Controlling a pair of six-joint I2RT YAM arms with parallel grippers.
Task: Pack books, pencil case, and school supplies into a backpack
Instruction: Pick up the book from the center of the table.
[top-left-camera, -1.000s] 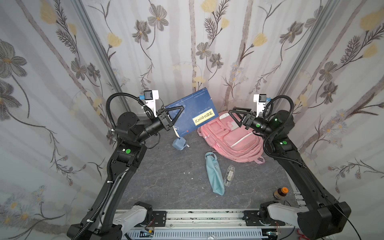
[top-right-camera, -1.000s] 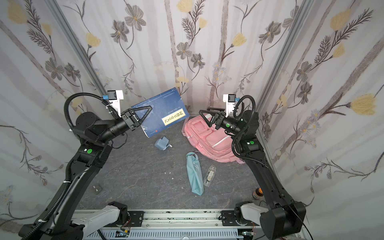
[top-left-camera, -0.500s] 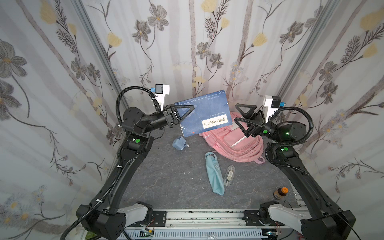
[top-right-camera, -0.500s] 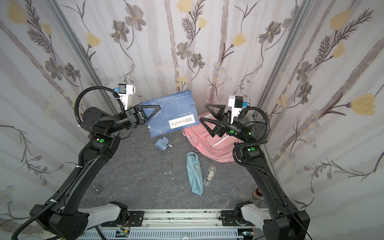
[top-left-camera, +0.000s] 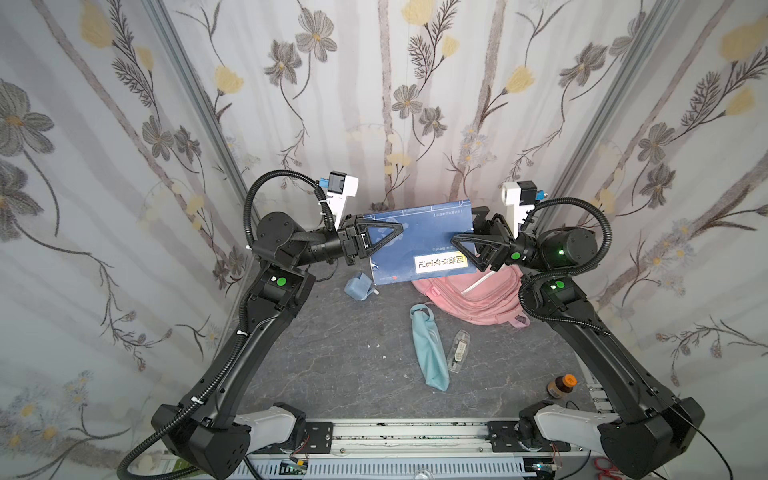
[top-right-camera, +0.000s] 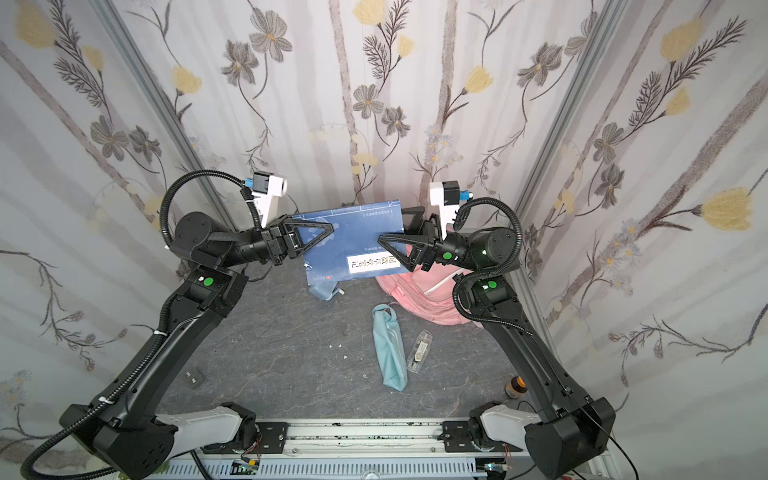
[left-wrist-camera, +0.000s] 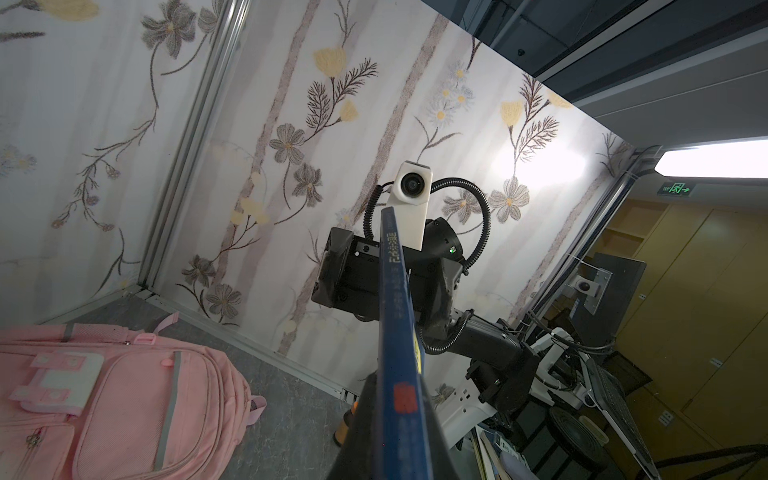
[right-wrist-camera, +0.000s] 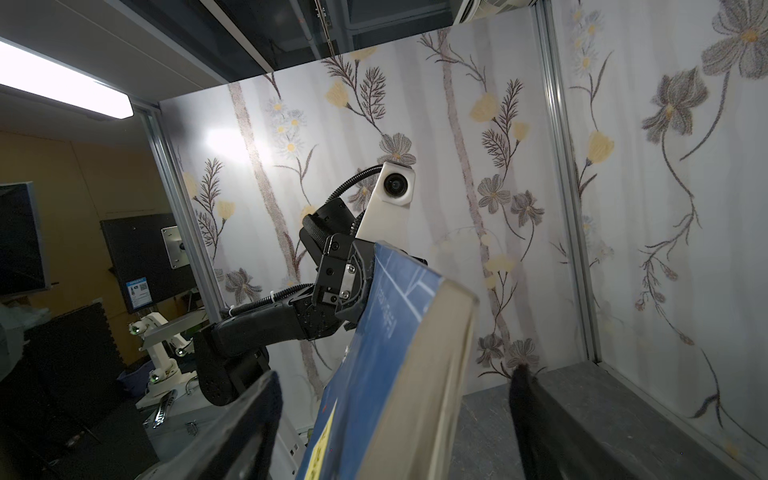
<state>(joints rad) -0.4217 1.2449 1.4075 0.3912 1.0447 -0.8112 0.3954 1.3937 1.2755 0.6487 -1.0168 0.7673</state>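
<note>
The left hand (top-left-camera: 392, 235) is clenched on the navy book (top-left-camera: 419, 245), one finger across the front cover and the other behind it, gripping at the book's left edge and holding it in the air above the dark grey surface (top-left-camera: 332, 353). The book stands roughly on its long edge, slightly tilted, cover towards the top cameras, with its yellow label (top-left-camera: 440, 264) near the lower right corner. The right hand (top-left-camera: 465, 232) stands wide open astride the book's opposite edge; in the right wrist view the page edge of the book (right-wrist-camera: 432, 374) sits between the two fingers (right-wrist-camera: 540, 415) with a gap showing on either side, so it is not gripping. In the left wrist view the spine (left-wrist-camera: 395, 332) runs straight out from between that hand's fingers towards the right arm. The pink backpack (top-left-camera: 482, 295) lies flat at the back right of the surface, partly hidden behind the book in both top views. The pale-blue boxy item (top-left-camera: 358, 286) sits on the surface below the book's lower left corner. Nearer the front, the light-blue pencil case (top-left-camera: 430, 349) lies lengthwise with the clear oblong case (top-left-camera: 457, 351) just beside it, both apart from the hands
</note>
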